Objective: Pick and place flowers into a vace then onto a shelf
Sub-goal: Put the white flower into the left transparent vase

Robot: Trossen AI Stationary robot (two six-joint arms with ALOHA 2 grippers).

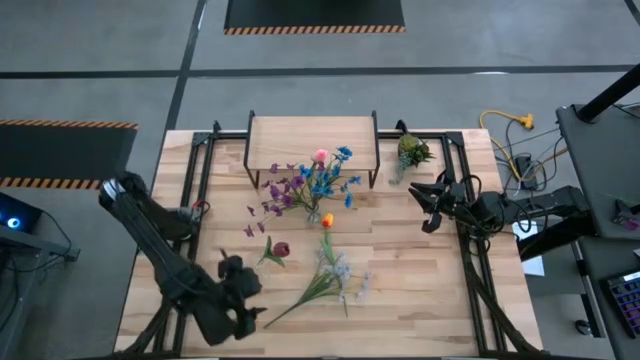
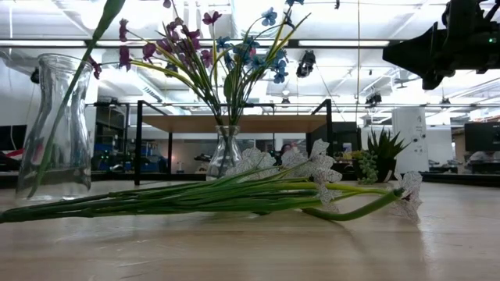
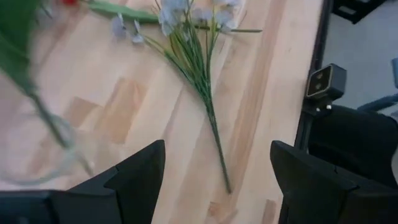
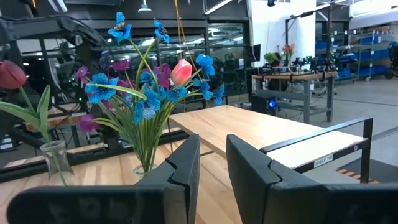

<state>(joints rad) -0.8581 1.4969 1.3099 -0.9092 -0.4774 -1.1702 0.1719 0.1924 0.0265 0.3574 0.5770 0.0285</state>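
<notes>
A glass vase (image 1: pixel 312 205) holding purple, blue and pink flowers (image 1: pixel 318 180) stands just in front of the shelf (image 1: pixel 312 140). A second vase (image 1: pixel 270 252) holds one dark red flower (image 4: pixel 9 74). A whitish-headed bunch (image 1: pixel 330 280) and an orange flower (image 1: pixel 327 222) lie flat on the table. My left gripper (image 1: pixel 250 300) hovers open above the bunch's stem end (image 3: pixel 217 155), touching nothing. My right gripper (image 4: pixel 212 168) waits at the table's right, held level and pointing toward the filled vase, its fingers a narrow gap apart with nothing between them.
A green-yellow leafy sprig (image 1: pixel 412 152) stands at the far right, beside the shelf. Black metal frames (image 1: pixel 200 170) run along the table's left and right sides. Bare wood (image 1: pixel 420 290) lies at the near right.
</notes>
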